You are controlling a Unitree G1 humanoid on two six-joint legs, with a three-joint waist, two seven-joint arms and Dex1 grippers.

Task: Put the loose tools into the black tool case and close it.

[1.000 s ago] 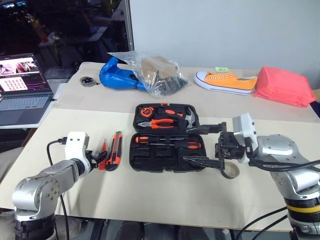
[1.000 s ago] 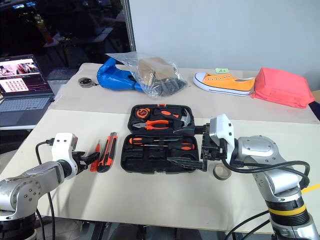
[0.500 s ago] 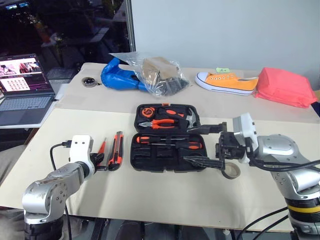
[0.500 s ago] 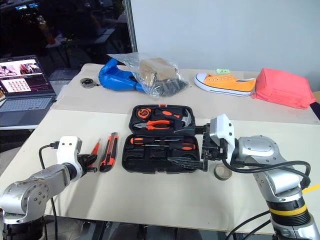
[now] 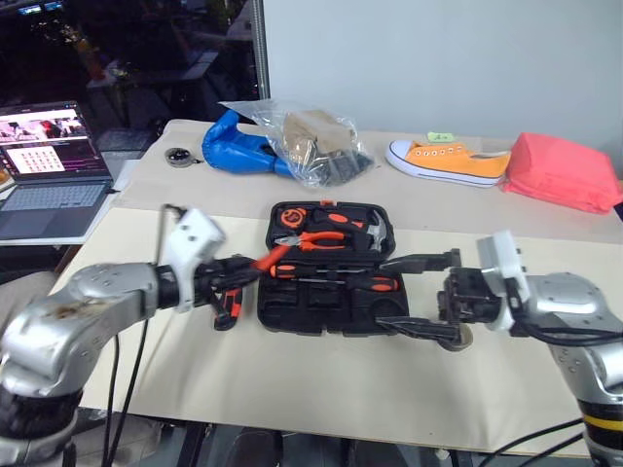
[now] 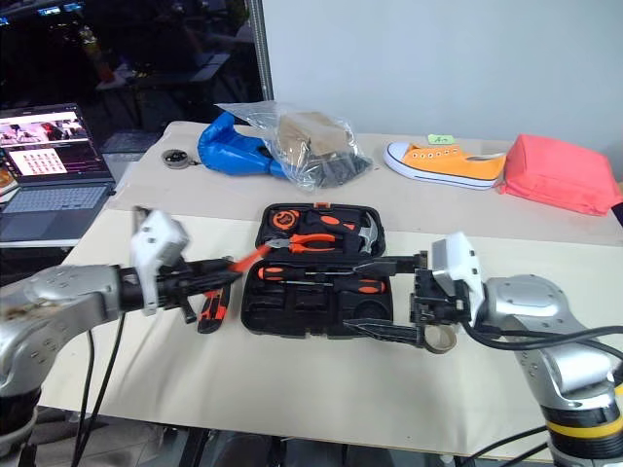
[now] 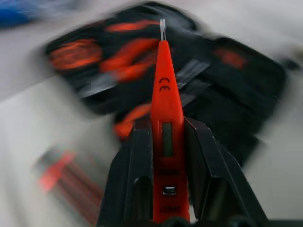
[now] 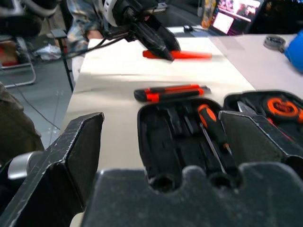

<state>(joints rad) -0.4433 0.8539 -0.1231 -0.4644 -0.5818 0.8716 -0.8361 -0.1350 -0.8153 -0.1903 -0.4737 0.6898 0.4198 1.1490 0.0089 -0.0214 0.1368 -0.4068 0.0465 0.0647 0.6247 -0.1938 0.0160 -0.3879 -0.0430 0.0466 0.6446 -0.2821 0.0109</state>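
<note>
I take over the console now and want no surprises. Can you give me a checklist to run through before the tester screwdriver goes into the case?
1. Left gripper shut on the tester screwdriver: ok.
2. Black tool case lying open: ok.
3. A free recess that fits the tester: cannot tell.
4. Right gripper open, fingers empty, beside the case: ok.
5. Utility knife packed: not ok, it lies on the table beside the case.
6. Tape ring packed: not ok, it lies on the table by the right gripper.
</note>
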